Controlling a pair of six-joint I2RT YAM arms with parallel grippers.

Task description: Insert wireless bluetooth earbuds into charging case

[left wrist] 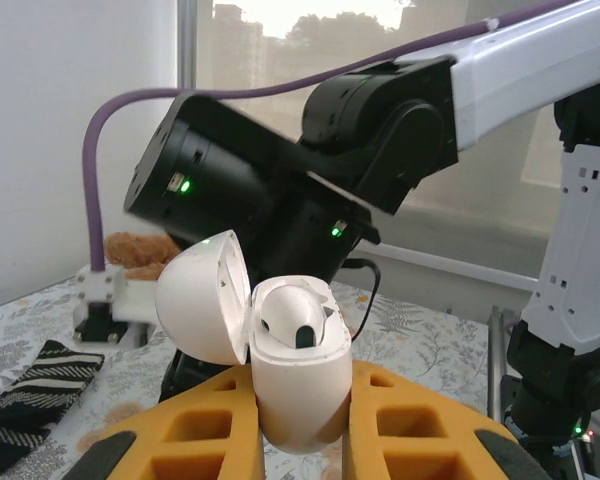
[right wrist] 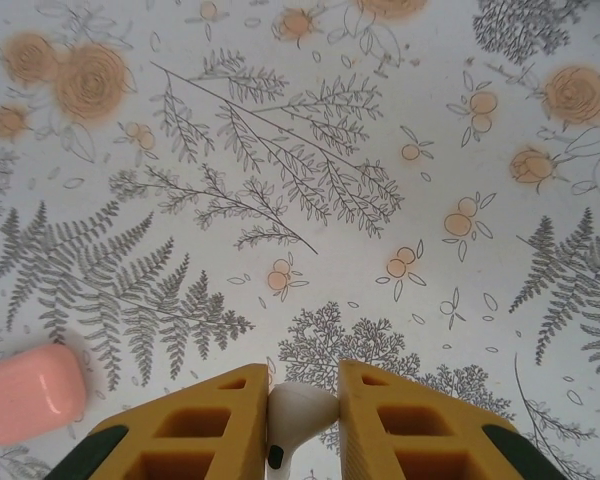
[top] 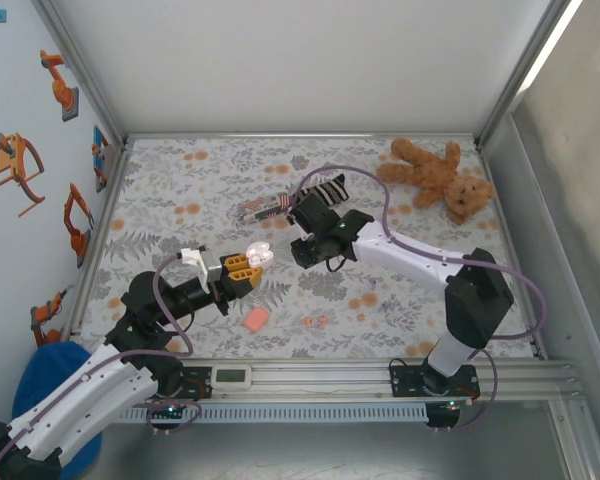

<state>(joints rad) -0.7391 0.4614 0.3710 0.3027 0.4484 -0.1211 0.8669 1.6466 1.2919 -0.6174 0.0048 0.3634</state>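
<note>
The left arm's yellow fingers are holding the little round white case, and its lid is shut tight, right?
Not quite. The left arm's yellow fingers do hold the small rounded white plastic case, but its lid is flipped open, not shut. The left wrist view shows it.

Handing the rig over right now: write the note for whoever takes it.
Left gripper: shut on the open white case, lid back, held above the table.
Right gripper: shut on a white bud, beside the case, not yet in.
Table: pink case, closed; two red buds to its right.
Done: case open; a second white bud looks seated inside.
Left: seat the held bud; the red buds lie loose.
</note>
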